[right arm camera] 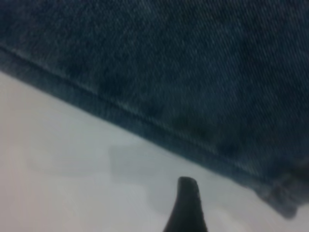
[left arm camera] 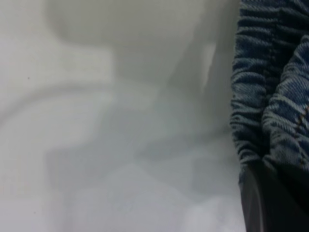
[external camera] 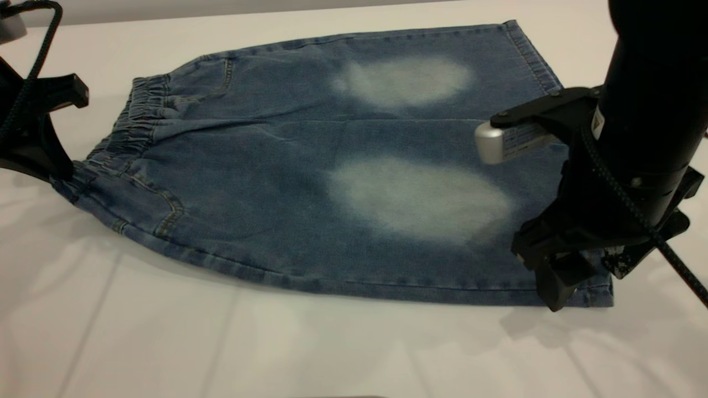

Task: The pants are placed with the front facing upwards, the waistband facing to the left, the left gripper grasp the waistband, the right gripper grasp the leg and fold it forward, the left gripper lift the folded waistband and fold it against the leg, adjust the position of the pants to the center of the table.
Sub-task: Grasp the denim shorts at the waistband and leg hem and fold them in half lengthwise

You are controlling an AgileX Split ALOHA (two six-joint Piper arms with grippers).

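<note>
Right now the pants (external camera: 310, 182) lie spread out and front-up on the surface (external camera: 221, 342), a smooth white-grey top with faint pale streaks and soft shadows across it; a strip of grey wall shows beyond its far edge. The waistband (external camera: 135, 130) points to the exterior view's left, with both pale ovals facing up. The left claw (external camera: 58, 168) sits at the near corner of the waistband, and its wrist view shows the ruched denim running down behind one dark finger (left arm camera: 270, 203); whether it grips the cloth I cannot tell. The right claw (external camera: 558, 287) is down at the hem corner of the near leg (external camera: 420, 221), one fingertip (right arm camera: 186, 208) over bare surface just beside the hem; it is open.
</note>
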